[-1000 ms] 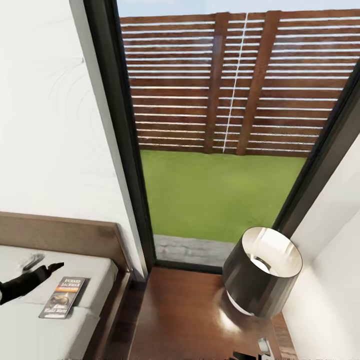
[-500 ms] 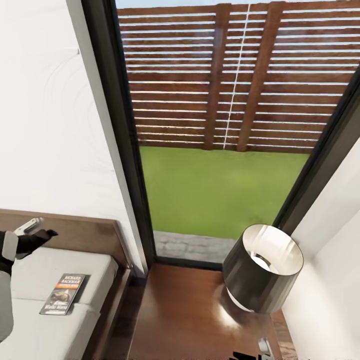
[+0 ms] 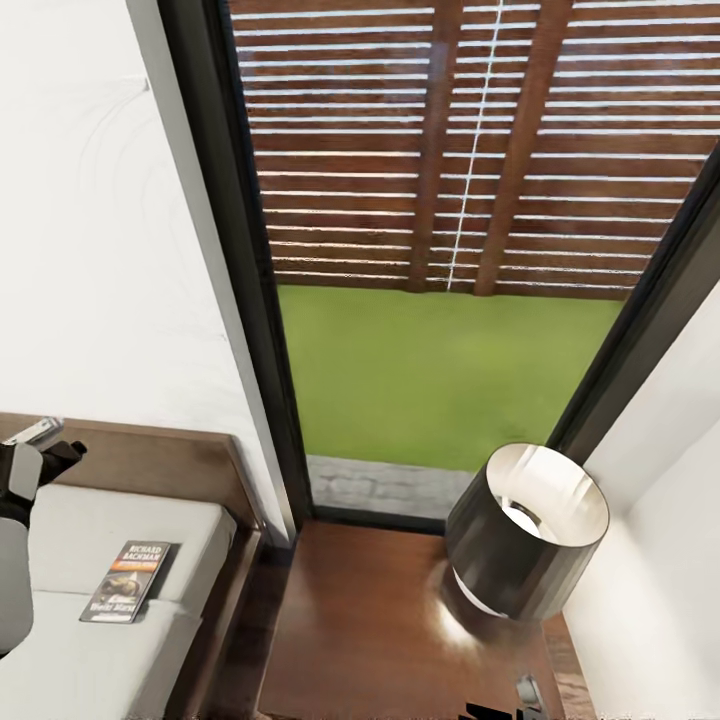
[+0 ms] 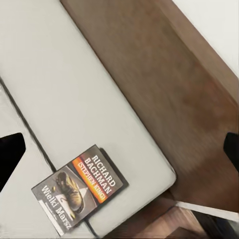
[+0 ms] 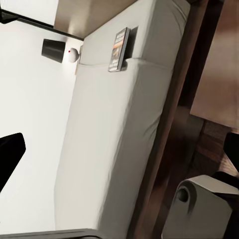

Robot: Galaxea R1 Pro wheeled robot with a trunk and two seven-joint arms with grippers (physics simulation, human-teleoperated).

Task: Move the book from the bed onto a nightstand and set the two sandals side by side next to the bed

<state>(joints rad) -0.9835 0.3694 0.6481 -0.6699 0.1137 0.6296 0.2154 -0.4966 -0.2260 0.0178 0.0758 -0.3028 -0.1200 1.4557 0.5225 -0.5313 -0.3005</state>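
the book (image 3: 127,582) lies flat on the pale mattress of the bed (image 3: 190,525), near the corner where the headboard meets the side rail closest to the nightstand (image 3: 380,620). its cover faces up, with the white "richard bachman" lettering and an orange band legible in the left wrist view (image 4: 79,188), where it sits across a seam in the mattress.

the left fingers (image 3: 45,450) hang above the headboard end of the bed, apart from the book and holding nothing; in the left wrist view the two dark tips sit at opposite edges of the picture, so they are spread wide. the right fingers likewise show as dark tips at opposite edges of the right wrist view, wide apart and empty, looking along the bed's side rail with the book (image 5: 119,49) far off near the headboard.

a dark lamp (image 3: 525,545) with a pale inner shade stands on the nightstand, probably toward its far wall-side corner. behind it a tall dark-framed window (image 3: 440,250) shows lawn and a slatted fence.
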